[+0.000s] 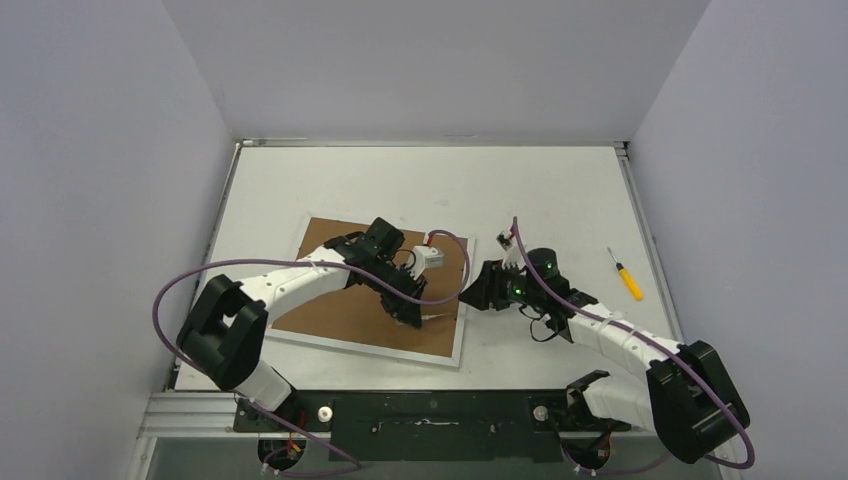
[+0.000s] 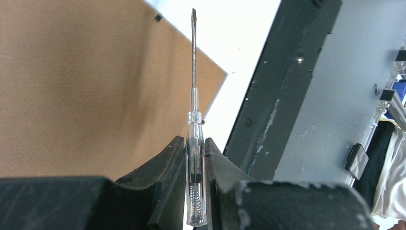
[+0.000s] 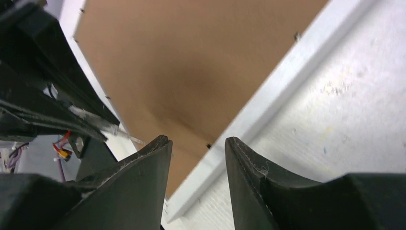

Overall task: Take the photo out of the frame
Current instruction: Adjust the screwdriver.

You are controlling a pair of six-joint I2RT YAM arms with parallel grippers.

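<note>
The frame [image 1: 340, 312] lies face down on the table, brown back up, with a narrow white border. The photo is hidden. My left gripper [image 1: 408, 318] hovers over the frame's near right part, shut on a clear-handled screwdriver [image 2: 194, 72]. In the left wrist view the blade points along the brown back [image 2: 86, 86] towards a small black clip [image 2: 158, 17] near the frame's corner. My right gripper [image 1: 470, 295] stands open just right of the frame. Between its jaws [image 3: 197, 139] show the white border [image 3: 268, 100] and another black clip [image 3: 208, 145].
A yellow-handled screwdriver [image 1: 629, 275] lies on the white table to the right. The black base rail [image 1: 430, 420] runs along the near edge. Grey walls close in the table on the left, right and back.
</note>
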